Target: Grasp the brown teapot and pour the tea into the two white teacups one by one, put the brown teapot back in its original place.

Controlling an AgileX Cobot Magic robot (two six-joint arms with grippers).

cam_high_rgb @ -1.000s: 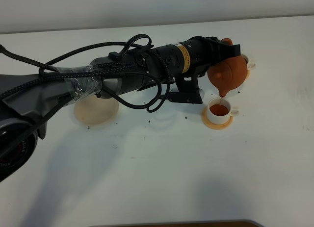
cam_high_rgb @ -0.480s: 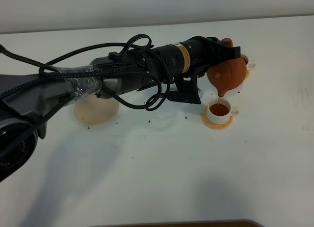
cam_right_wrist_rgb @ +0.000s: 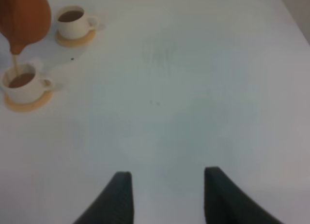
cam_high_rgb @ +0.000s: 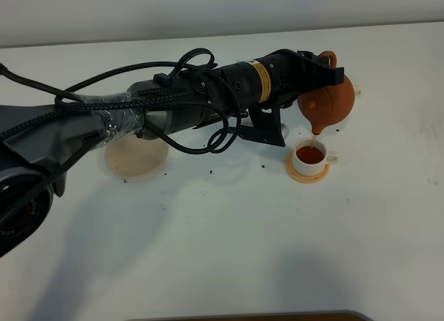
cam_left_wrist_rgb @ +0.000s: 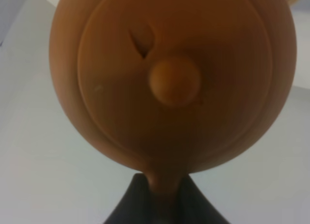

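The brown teapot (cam_high_rgb: 331,101) hangs tilted with its spout down, and a thin stream of tea falls into the near white teacup (cam_high_rgb: 310,154) on its orange-tan coaster. My left gripper (cam_high_rgb: 323,69) is shut on the teapot's handle; in the left wrist view the lid and knob (cam_left_wrist_rgb: 174,80) fill the frame above the gripper (cam_left_wrist_rgb: 162,207). The right wrist view shows the teapot (cam_right_wrist_rgb: 22,16) over that cup (cam_right_wrist_rgb: 22,83), and the other teacup (cam_right_wrist_rgb: 72,21) holding tea. My right gripper (cam_right_wrist_rgb: 167,195) stands open over bare table, far from the cups. The beige saucer (cam_high_rgb: 135,157) lies bare.
The left arm and its black cables (cam_high_rgb: 180,99) stretch across the table from the left edge to the cups. Small dark specks (cam_high_rgb: 211,170) dot the white tabletop near the saucer. The far cup is mostly hidden behind the teapot in the exterior view.
The teapot has shifted slightly right and up while still pouring, and its handle now shows above the gripper. The right gripper's earlier position is not shown.
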